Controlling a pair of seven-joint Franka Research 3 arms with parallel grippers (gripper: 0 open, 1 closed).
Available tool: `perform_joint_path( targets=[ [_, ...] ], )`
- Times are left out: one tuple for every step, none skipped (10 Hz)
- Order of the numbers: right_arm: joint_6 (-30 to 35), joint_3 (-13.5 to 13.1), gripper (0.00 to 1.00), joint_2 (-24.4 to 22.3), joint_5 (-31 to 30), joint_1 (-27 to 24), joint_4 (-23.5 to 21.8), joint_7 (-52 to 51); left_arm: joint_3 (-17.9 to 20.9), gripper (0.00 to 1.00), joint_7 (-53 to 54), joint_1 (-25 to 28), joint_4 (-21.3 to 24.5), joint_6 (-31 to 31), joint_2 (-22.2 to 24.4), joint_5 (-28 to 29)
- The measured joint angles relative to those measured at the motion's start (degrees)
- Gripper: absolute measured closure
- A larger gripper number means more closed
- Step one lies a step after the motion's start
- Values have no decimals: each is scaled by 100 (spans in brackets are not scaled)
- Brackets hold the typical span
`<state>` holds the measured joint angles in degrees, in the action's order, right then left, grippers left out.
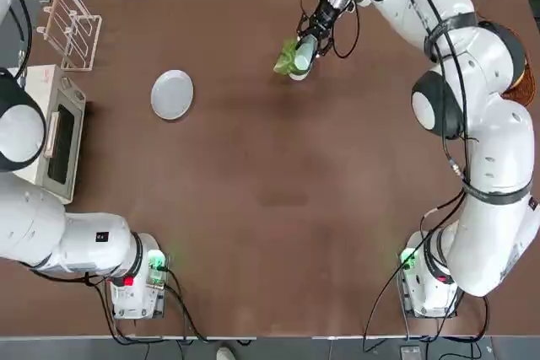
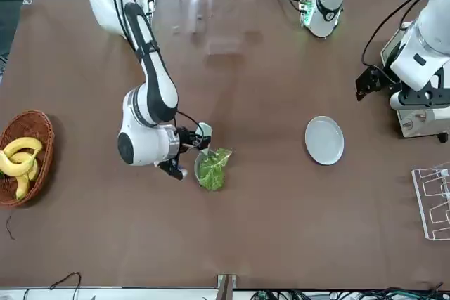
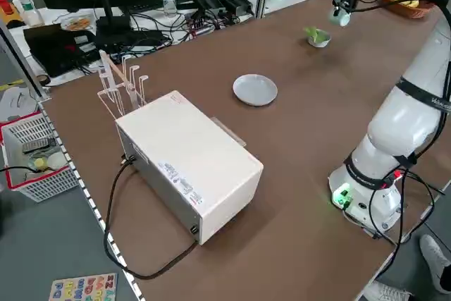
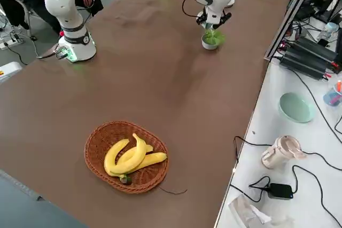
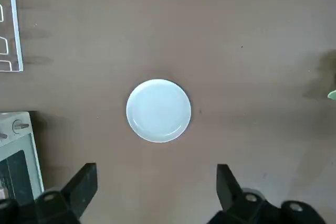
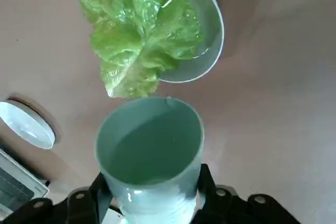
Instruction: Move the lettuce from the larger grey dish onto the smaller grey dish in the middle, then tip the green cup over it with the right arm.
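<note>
Lettuce (image 6: 142,30) already lies in the smaller grey dish (image 6: 210,40), its leaves hanging over one rim, and the larger grey dish (image 1: 172,94) sits bare on the counter (image 1: 270,191), well apart from it. So the move is done, by my reading, and the tipping is under way: the right gripper (image 6: 152,203) has its fingers clamped on the green cup (image 6: 149,150), which is held tilted just above and beside the bowl, its open mouth turned toward the leaves. What remains is to bring the cup away from the bowl and set it down.

The left gripper (image 5: 157,192) hangs to the side of the plate, fingers spread wide, holding nothing.

Around the edges stand a white oven-like box (image 3: 187,163), a clear rack (image 1: 72,27) and a wicker basket of bananas (image 4: 128,156). None of them is near the bowl; nothing blocks the pour.
</note>
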<state>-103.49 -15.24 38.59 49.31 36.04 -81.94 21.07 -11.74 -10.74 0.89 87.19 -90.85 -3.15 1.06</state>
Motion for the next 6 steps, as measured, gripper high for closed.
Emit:
perform_joint_path(
  targets=[
    [74,-21,32,1,-7,-38,-28,-804,0,0,0,0,0,0,0,0],
    [57,-111,32,7,-8,-73,-124,-1808,-1,0,0,0,0,0,0,0],
    [-33,-246,32,9,-9,-115,-261,-2825,0,0,0,0,0,0,0,1],
    [-202,-359,32,5,-8,-191,-428,-3915,4,0,0,2,-1,0,0,2],
    [-359,-425,32,-24,-6,-307,-589,-4974,7,0,0,3,-1,0,0,3],
    [-483,-454,32,-106,-5,-454,-765,-6011,6,0,0,3,-2,0,0,3]
  ],
)
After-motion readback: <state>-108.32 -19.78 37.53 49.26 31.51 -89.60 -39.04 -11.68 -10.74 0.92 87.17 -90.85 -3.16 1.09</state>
